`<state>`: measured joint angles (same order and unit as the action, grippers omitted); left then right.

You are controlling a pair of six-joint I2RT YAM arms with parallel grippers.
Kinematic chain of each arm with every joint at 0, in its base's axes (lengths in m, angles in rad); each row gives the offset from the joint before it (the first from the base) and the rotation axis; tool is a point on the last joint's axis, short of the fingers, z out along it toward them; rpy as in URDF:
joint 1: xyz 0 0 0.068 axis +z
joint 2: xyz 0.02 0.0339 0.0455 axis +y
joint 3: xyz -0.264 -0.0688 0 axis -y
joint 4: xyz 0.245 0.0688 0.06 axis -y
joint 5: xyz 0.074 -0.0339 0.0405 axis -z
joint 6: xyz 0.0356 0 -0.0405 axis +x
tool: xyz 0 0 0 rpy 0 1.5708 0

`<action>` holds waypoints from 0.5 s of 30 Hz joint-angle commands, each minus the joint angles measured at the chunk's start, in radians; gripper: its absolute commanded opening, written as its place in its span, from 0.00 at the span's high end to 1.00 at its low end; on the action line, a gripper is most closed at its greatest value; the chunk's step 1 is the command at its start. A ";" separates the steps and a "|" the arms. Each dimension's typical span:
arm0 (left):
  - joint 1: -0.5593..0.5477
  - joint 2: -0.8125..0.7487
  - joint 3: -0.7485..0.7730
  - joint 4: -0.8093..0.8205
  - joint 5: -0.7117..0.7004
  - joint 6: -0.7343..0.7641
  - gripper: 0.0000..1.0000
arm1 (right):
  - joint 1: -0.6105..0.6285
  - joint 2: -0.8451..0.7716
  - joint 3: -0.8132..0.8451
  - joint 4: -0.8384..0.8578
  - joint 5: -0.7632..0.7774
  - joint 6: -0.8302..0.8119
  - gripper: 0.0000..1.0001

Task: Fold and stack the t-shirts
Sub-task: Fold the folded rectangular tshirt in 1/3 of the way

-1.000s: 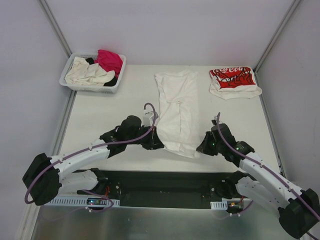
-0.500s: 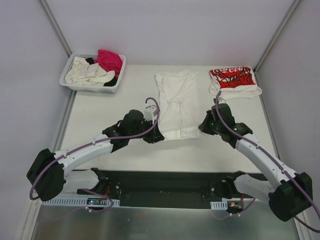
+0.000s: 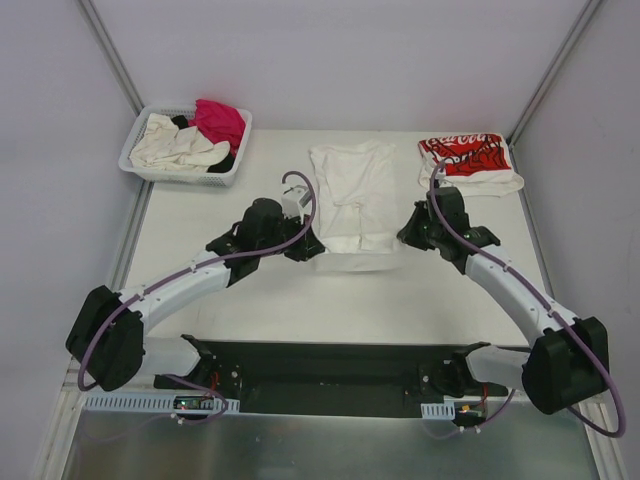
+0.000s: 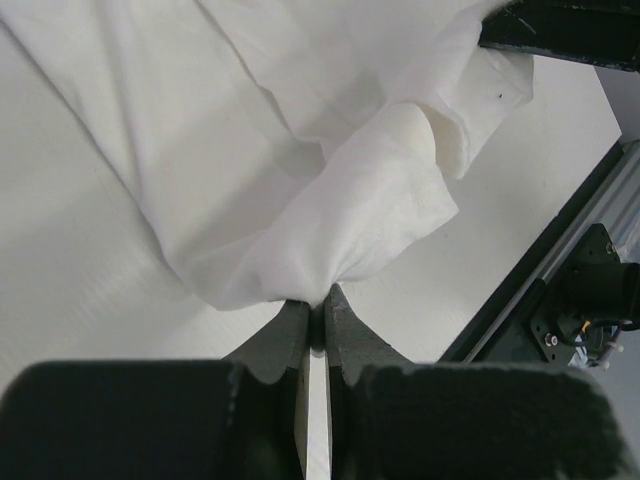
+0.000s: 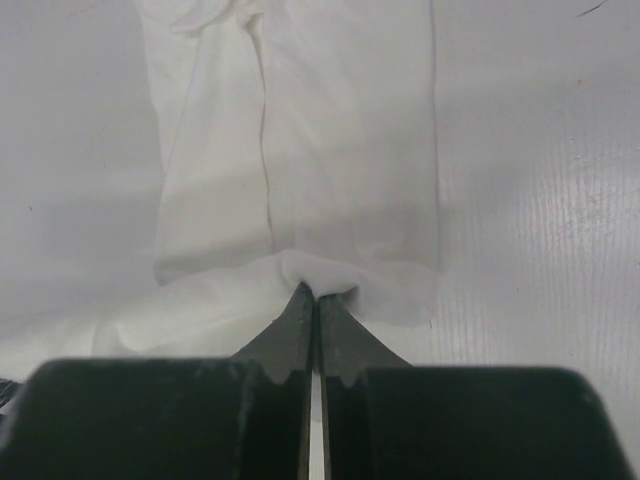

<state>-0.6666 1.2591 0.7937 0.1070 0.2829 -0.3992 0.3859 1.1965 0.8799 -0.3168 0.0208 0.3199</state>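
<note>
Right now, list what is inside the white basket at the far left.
Inside the basket lie a crumpled cream shirt, a magenta shirt and some black cloth. The heap covers the basket floor, so anything beneath is hidden.

Overhead view: bright, even light from above, no hard glare, and the pale table (image 3: 200,212) carries only faint, short shadows. Focus is crisp, with a mild wide-angle spread at the corners. Left wrist view: the white t-shirt (image 4: 250,150) is close to blown out and only grey shading marks its folds. The left hand (image 4: 316,302) is a dark blur at the bottom. Right wrist view, same story: the right hand (image 5: 316,296) is black and soft-edged, the cloth beyond it sharp.
</note>
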 commanded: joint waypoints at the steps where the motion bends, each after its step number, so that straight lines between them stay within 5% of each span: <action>1: 0.036 0.043 0.068 0.033 0.001 0.042 1.00 | -0.039 0.046 0.054 0.058 0.036 -0.031 0.99; 15: 0.091 0.259 0.199 0.094 0.074 0.045 1.00 | -0.091 0.253 0.172 0.131 -0.045 -0.024 0.99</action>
<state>-0.5991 1.4883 0.9337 0.1570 0.3252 -0.3790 0.3206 1.4075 0.9733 -0.2379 -0.0078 0.3153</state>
